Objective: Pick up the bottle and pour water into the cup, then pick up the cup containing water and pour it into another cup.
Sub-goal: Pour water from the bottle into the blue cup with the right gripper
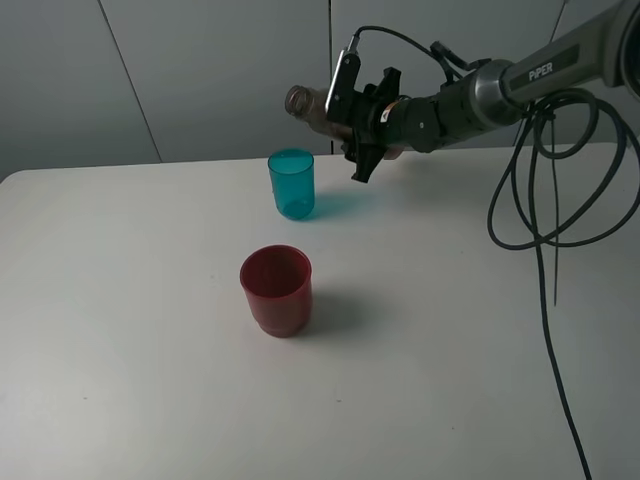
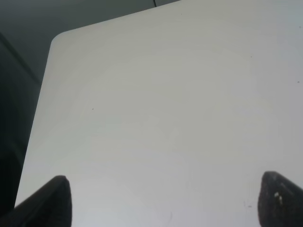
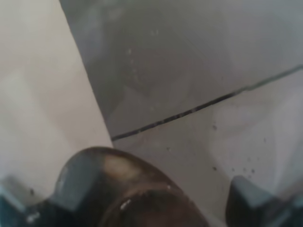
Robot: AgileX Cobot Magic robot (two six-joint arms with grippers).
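Holding the smoky bottle (image 1: pixel 308 108) sideways, my right gripper (image 1: pixel 352 120) clamped on it, so its neck overhangs the teal cup (image 1: pixel 291 185) for pouring.

light: soft, even | shadows: faint on table (image 1: pixel 120 350) | right wrist view: blurry (bottle (image 3: pixel 128 189) out of focus)

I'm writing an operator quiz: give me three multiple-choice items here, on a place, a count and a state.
1. The red cup stands: A nearer the camera than the teal cup; B behind it; C inside it.
2. Cups on the table: A one; B two; C three.
3. The bottle is: A upright on the table; B tipped sideways in the right end effector; C lying on the table.
A, lower in the high view; B, one teal, one red; B, clamped in mid-air.
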